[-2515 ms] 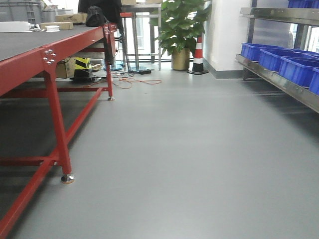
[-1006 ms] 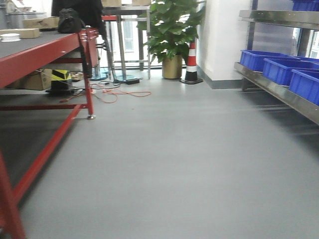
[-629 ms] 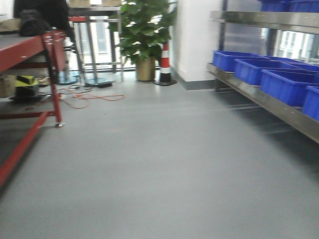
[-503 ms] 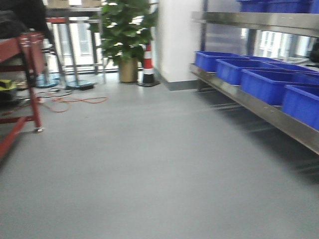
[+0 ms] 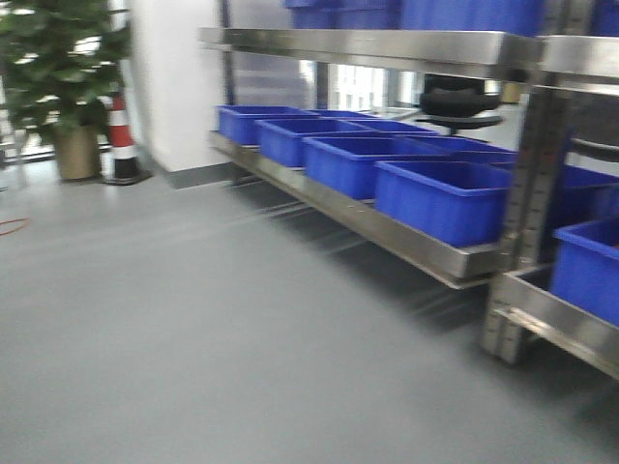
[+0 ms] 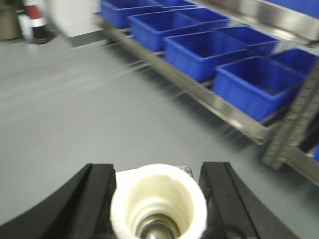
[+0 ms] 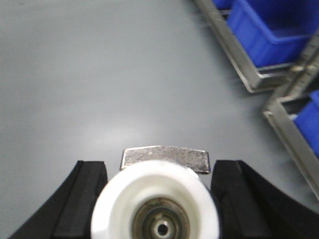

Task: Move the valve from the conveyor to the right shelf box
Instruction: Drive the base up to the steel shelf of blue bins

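Grey floor (image 5: 193, 338) spreads in front of the steel shelf (image 5: 406, 249). A row of blue boxes (image 5: 445, 198) sits on the shelf's low ledge, and more blue boxes stand on its upper level. Beyond the shelf's far end are a potted plant (image 5: 58, 68) and a striped cone (image 5: 121, 135). On the floor side of the shelf, the left claw (image 6: 157, 172) pinches a cream valve (image 6: 158, 199) between its black fingers. The right claw (image 7: 159, 167) pinches a white valve (image 7: 154, 199) with a metal handle (image 7: 165, 158).

Smooth plastic boxes (image 5: 445, 203), brushed-metal shelf (image 5: 387, 234)
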`<state>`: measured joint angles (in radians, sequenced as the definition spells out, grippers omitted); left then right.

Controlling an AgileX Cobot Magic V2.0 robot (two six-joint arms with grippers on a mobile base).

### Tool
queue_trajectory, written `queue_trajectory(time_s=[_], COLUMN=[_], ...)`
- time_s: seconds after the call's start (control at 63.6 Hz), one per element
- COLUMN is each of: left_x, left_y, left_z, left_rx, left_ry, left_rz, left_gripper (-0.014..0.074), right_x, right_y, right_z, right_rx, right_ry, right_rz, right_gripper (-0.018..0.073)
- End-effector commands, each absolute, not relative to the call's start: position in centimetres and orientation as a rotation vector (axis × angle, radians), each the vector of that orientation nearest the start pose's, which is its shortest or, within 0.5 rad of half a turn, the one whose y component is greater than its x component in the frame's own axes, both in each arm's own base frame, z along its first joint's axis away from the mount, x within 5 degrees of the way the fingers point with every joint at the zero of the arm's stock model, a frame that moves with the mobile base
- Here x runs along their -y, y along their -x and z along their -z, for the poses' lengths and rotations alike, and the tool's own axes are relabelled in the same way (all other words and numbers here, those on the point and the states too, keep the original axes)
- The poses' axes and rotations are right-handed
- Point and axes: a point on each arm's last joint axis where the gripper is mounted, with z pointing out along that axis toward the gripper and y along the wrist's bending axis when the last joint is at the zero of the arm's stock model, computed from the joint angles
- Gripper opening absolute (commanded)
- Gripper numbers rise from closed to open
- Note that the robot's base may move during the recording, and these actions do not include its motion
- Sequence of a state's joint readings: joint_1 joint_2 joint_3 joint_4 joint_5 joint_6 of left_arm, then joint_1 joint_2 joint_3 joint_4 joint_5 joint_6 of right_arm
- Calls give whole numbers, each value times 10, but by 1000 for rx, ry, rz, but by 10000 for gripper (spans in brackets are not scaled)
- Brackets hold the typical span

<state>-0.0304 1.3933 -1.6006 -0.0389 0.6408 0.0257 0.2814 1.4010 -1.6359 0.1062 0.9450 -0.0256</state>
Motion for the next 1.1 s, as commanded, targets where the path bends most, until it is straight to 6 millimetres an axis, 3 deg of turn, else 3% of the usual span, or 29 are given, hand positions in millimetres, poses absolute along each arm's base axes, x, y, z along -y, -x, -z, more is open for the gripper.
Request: queue_trajectory(time_s=[0.0,1.085], left_x=[13,13], left_y=[-304,-304], left_z=[-481,-481], left_rx=[-1844,-1844], left_ry=[-33,-33], left_rz=[64,64], left_gripper=[-111,-111], right_x=[-87,-87], right_y=[-278,-278], right_z=[-471,-471], right_rx=[-2080,-2080], right_ry=[298,298], right_rz=[-272,-272], right_gripper=[-163,-163])
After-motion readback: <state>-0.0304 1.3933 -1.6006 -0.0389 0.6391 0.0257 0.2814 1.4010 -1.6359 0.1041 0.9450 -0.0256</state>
